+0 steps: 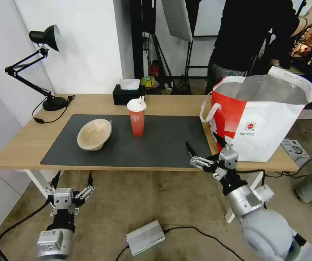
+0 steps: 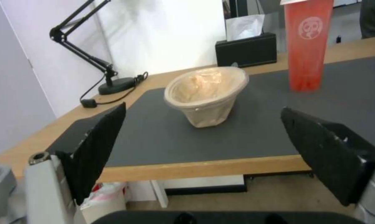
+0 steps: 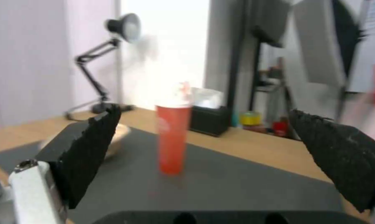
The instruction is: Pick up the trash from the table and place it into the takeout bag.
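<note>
Right gripper [image 1: 203, 146] open beside takeout bag [image 1: 261, 119].

- Bare dark mat [image 1: 163, 145] lies between the red drink cup [image 1: 137, 118] and the takeout bag [image 1: 262, 119].
- The tan bowl [image 1: 94, 134] stands apart from the cup.

A small round red logo sits on the white front panel of the takeout bag [image 1: 268, 119], at the table's three o'clock end, with a line of print beneath it too small to read. A pale round emblem marks the side of the red drink cup [image 1: 137, 119] near mat centre; no words are legible on it.
</note>
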